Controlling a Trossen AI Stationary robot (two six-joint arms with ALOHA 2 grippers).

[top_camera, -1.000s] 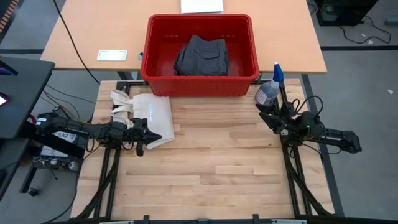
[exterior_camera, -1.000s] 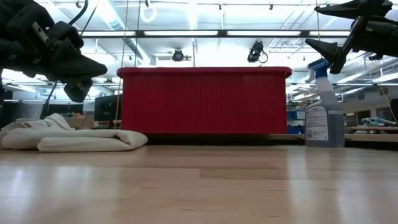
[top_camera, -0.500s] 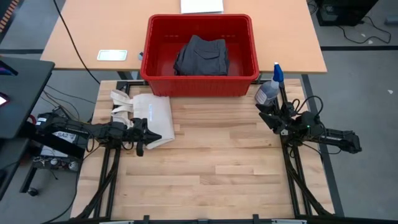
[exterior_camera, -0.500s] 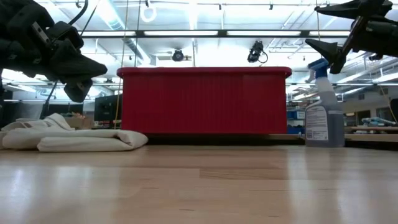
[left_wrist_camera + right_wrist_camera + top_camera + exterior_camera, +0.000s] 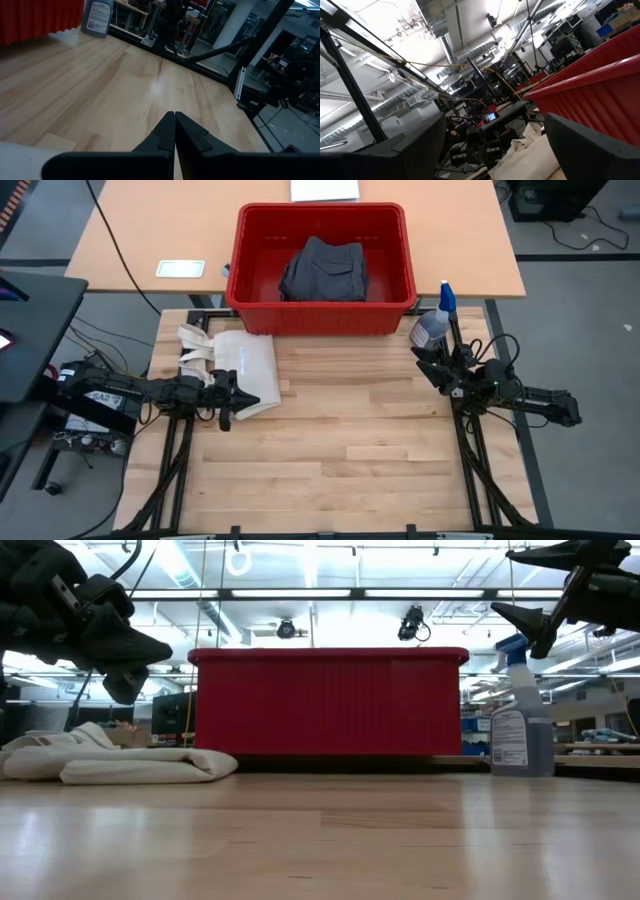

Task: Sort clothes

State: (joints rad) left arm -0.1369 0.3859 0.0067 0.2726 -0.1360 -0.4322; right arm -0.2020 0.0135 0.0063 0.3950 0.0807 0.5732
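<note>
While nothing is lying on the near part of the wooden table (image 5: 340, 460), both arms are hanging idle at its edges. At the left edge, the left gripper (image 5: 228, 400) is hovering with its fingers pressed together and holding nothing, just above the near corner of the cream tote bag (image 5: 243, 370). At the right edge, the right gripper (image 5: 428, 366) is hovering with its fingers spread apart and empty, beside the spray bottle (image 5: 435, 323). Farther off, the red basket (image 5: 248, 280) is sitting at the table's far edge, and the folded dark grey shorts (image 5: 324, 270) are resting inside it, untouched. No other garment is showing. Sorting is, I judge, not yet under way; the next move is calling for a gripper to reach over the basket wall, open, and pinch the shorts.
</note>
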